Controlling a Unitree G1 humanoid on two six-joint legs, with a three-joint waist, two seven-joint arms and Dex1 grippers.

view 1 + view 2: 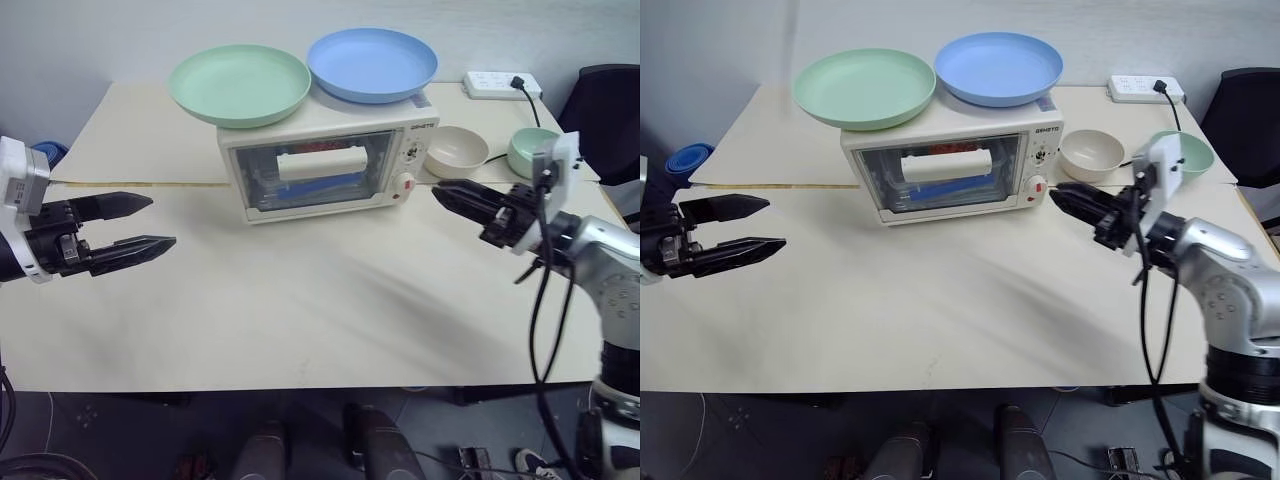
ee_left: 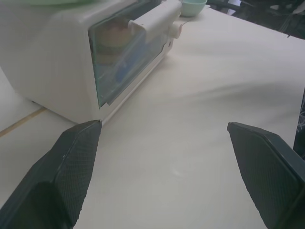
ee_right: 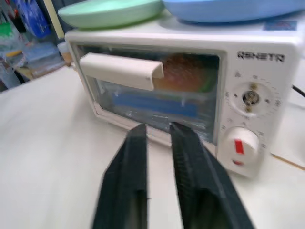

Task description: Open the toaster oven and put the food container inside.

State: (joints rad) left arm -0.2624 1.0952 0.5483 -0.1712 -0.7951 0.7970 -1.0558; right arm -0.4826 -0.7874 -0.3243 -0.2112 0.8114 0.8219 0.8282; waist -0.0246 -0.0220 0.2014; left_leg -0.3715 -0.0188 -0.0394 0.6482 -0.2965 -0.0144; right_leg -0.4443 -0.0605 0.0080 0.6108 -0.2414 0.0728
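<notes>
Showing through the toaster oven (image 3: 190,81) door, the food container (image 3: 157,102) inside

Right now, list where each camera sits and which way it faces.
Left eye, right eye: on the head, looking forward and down over the table; left gripper and right gripper at the edges.
Left wrist: looks along its wide-open fingers at the toaster oven.
Right wrist: looks along its own fingers at the oven door.
Shared: the oven, the food container inside.
</notes>
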